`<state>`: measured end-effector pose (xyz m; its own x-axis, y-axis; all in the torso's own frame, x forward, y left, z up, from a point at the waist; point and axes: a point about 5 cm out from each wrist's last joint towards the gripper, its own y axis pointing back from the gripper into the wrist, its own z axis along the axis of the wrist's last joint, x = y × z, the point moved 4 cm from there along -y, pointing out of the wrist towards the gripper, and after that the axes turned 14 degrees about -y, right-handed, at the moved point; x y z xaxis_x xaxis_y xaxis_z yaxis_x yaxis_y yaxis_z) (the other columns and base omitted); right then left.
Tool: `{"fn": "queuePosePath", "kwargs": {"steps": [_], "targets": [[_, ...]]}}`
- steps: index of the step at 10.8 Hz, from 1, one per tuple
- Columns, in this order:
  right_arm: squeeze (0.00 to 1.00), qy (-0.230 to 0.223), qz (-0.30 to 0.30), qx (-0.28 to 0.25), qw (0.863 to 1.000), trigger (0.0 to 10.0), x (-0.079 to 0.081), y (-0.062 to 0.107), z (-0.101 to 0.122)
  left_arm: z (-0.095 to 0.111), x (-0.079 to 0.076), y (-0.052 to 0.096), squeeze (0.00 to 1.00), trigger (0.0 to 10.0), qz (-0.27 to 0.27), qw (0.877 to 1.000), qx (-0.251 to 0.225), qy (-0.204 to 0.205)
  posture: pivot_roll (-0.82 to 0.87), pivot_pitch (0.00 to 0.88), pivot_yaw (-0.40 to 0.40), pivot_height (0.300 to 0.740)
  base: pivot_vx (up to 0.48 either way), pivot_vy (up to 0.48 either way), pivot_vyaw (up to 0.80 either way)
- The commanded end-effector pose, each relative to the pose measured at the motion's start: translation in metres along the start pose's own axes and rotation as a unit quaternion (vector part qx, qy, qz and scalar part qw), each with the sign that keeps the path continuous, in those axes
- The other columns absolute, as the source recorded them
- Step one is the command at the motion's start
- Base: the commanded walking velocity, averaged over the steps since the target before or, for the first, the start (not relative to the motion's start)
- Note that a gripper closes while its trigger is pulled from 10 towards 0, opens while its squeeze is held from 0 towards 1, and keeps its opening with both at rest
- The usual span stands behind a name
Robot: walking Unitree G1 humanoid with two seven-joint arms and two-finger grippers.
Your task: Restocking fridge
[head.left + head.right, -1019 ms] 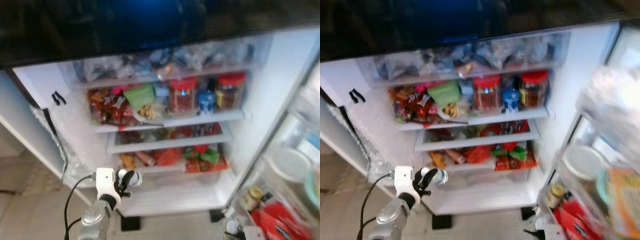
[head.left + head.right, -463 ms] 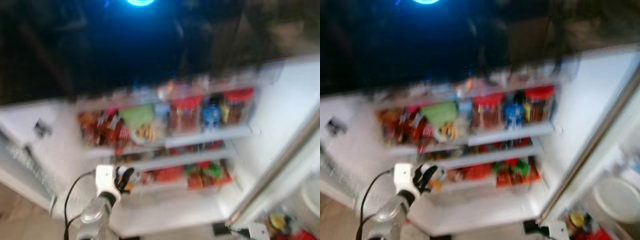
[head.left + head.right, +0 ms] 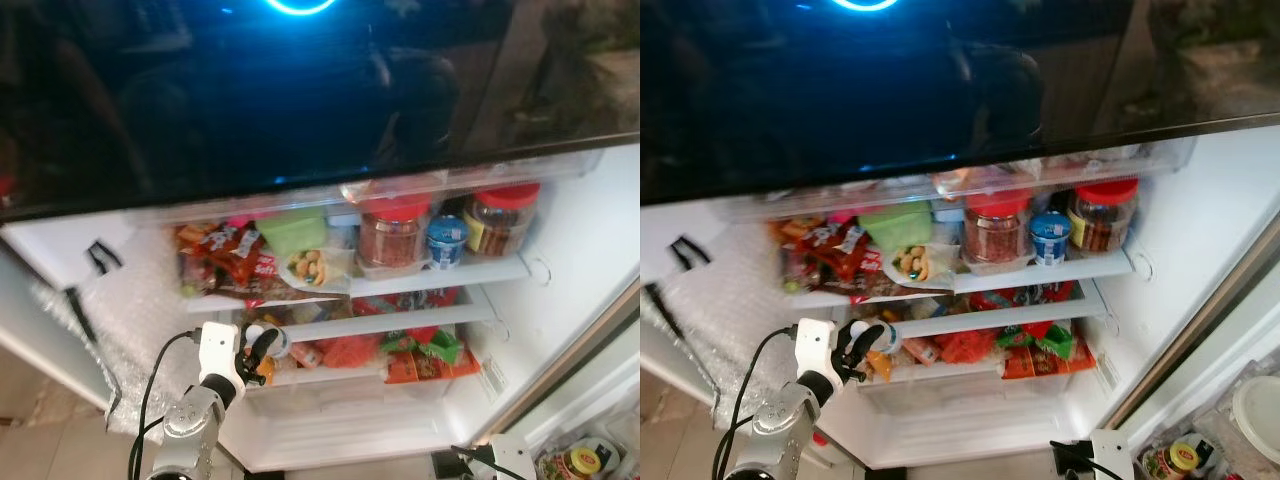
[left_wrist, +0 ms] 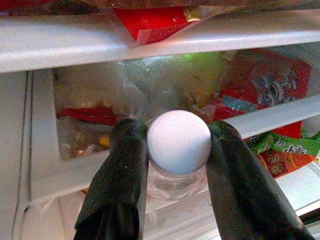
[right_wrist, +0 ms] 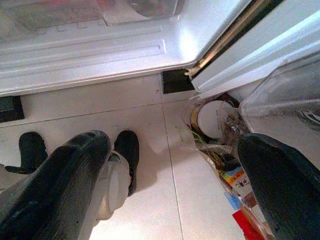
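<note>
Open white fridge (image 3: pixel 560 330), shelves crowded with red snack packets (image 3: pixel 228 262), two red-lidded clear jars (image 3: pixel 392 232) and a blue-and-white tub (image 3: pixel 446 241). Compared with a second ago, sharper and nearer, camera settled: approach apparently done. Left gripper (image 4: pixel 172 150) clamped on small clear white-capped bottle (image 4: pixel 178 145), level with the middle shelf (image 3: pixel 390 322). Right gripper (image 5: pixel 170 185) spread wide, holding nothing, hanging over the tiled floor (image 5: pixel 150 120).

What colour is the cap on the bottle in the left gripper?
White, clearest in the left wrist view: cap on the bottle.
</note>
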<state>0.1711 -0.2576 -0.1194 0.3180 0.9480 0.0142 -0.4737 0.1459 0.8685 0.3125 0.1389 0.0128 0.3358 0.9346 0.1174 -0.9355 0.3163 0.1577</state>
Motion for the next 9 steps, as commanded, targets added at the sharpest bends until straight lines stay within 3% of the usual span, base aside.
{"fn": "queuePosePath", "kwargs": {"steps": [1,6,9], "targets": [[0.00,-0.002,0.000,0.008,1.000,10.0,0.001,0.000,-0.004,0.002,0.004,0.001,0.00,10.0,0.000,1.000,-0.003,-0.011,-0.07,0.024,0.088,0.740,0.000,0.000,0.00],[0.00,0.000,0.006,0.013,1.000,10.0,0.003,0.000,-0.006,0.009,0.000,-0.002,0.00,10.0,-0.025,0.999,-0.011,-0.044,-0.08,0.018,0.097,0.680,0.000,0.000,0.00],[0.00,-0.002,0.006,0.009,1.000,10.0,0.003,0.000,-0.005,0.016,-0.008,-0.006,0.00,10.0,-0.052,0.996,-0.020,-0.073,-0.07,0.030,0.089,0.675,0.000,0.000,0.00]]}}
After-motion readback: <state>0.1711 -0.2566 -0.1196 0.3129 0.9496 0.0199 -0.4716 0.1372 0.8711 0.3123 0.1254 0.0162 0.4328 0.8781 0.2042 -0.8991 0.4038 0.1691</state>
